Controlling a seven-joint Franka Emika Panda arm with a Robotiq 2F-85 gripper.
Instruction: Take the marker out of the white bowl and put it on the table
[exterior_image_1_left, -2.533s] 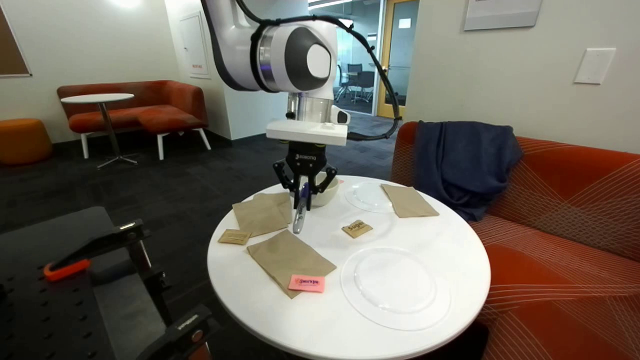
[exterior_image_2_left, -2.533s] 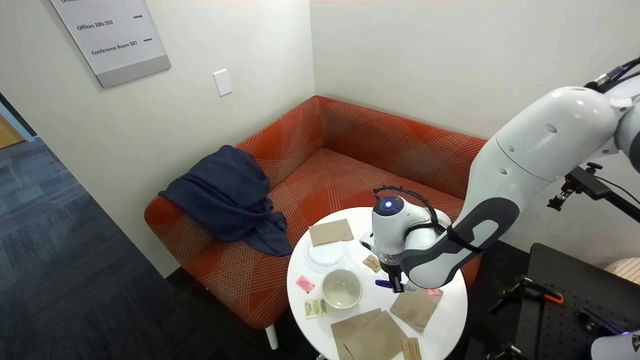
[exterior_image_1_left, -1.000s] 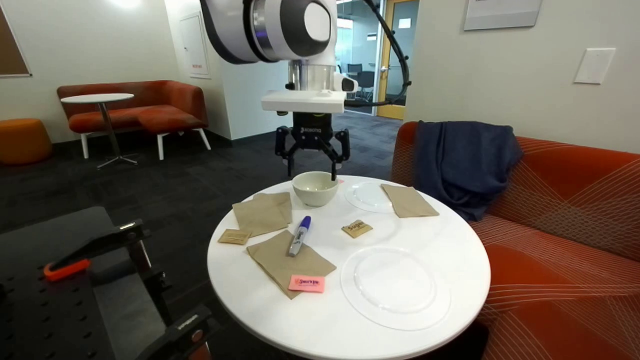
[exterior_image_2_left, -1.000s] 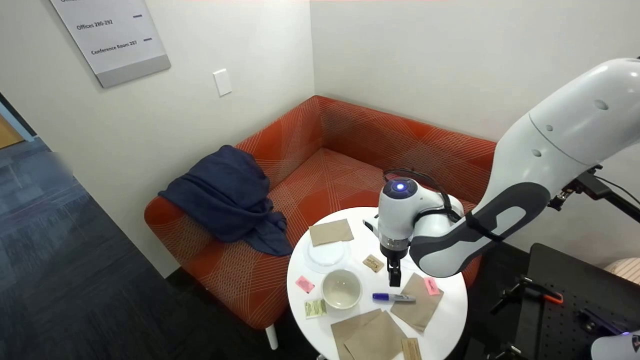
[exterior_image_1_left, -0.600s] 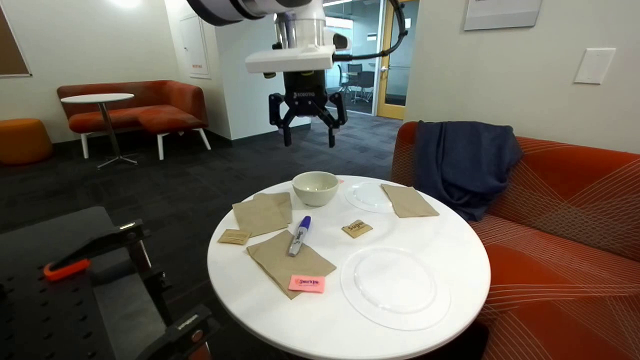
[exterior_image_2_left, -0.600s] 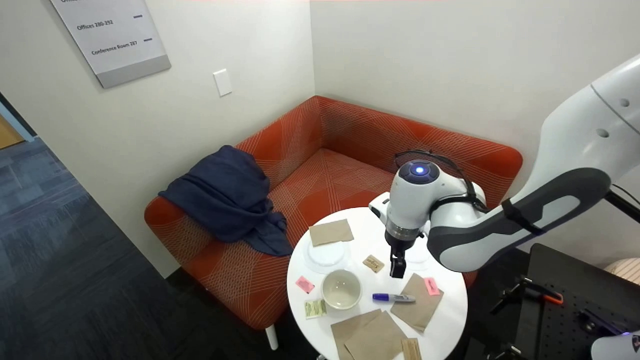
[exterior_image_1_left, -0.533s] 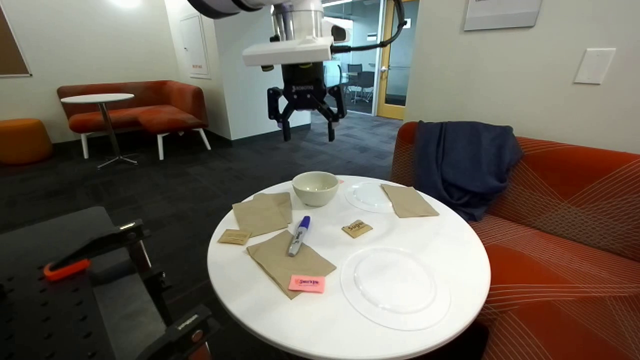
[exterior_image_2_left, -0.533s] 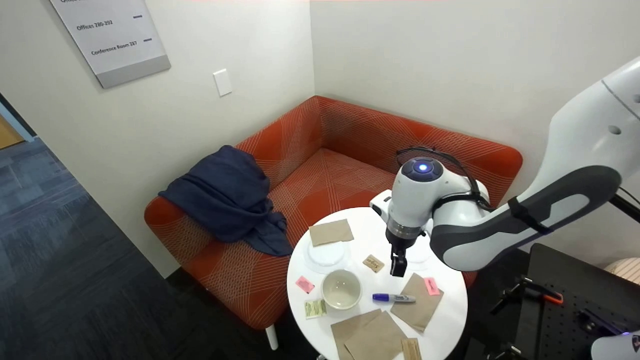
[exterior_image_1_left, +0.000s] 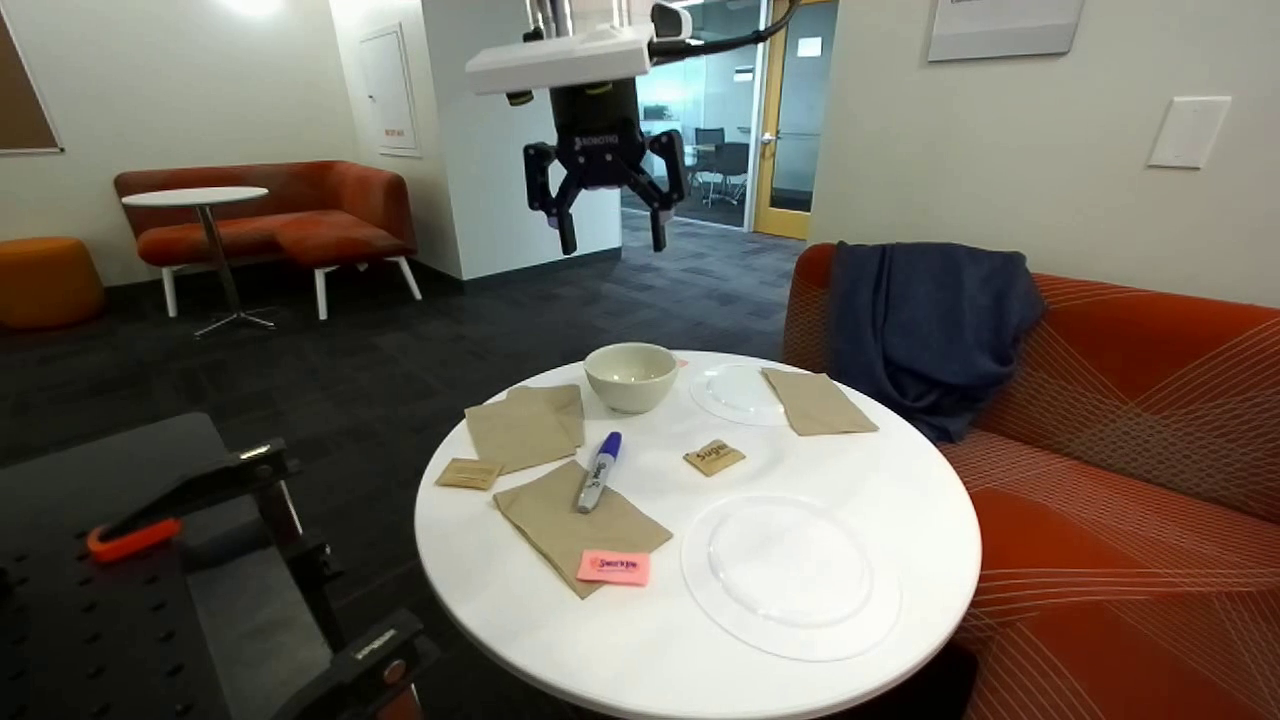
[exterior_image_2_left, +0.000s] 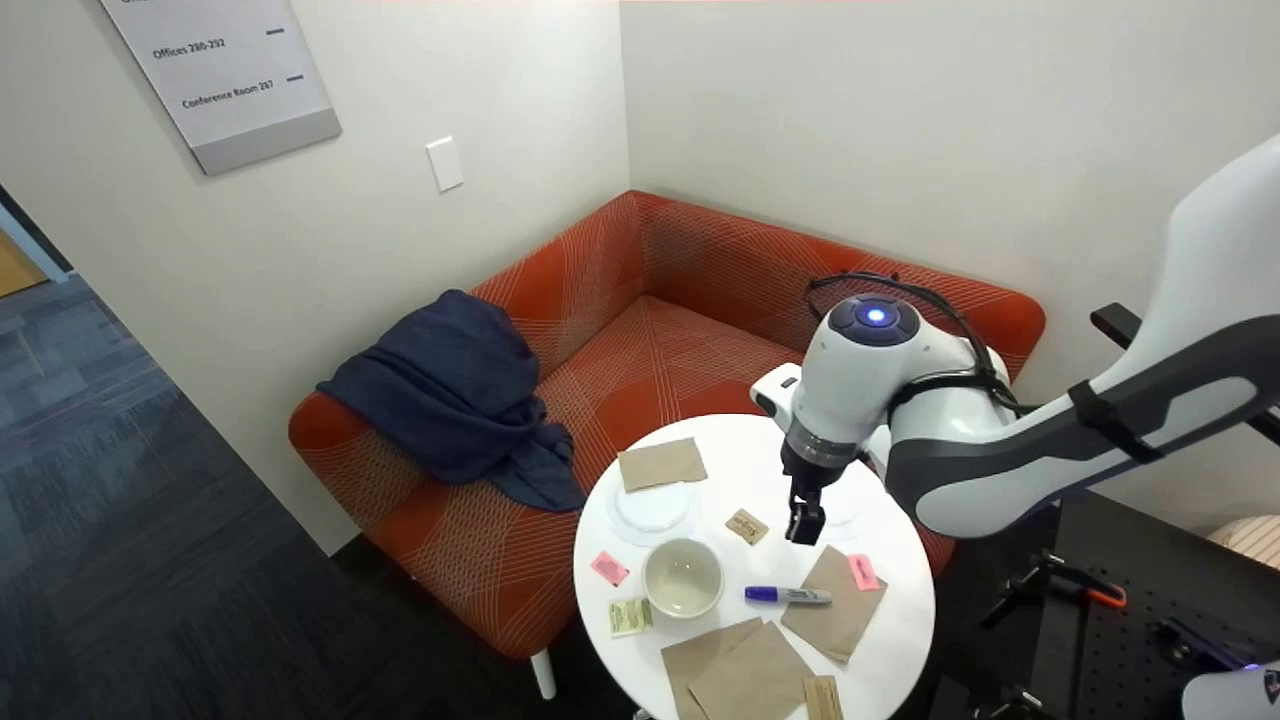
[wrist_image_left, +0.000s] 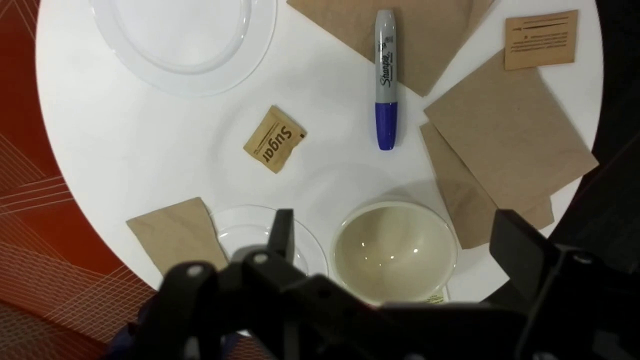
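White table (exterior_image_1_left: 640, 640), marker (exterior_image_1_left: 599, 473) partly on napkin (exterior_image_1_left: 578, 534), tool (exterior_image_1_left: 613, 243) spread above, orange sofa (exterior_image_2_left: 655, 355), dark carpet (exterior_image_1_left: 360, 390)

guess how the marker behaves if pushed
The marker looks round and slim, so it would likely roll if pushed sideways. Its straight body suggests stiffness. It lies partly on a napkin, which might slide along.

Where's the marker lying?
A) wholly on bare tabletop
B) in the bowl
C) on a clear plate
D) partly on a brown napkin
D: the wrist view shows the marker with its grey end on a brown napkin and its capped end past that napkin's edge, over the white table.
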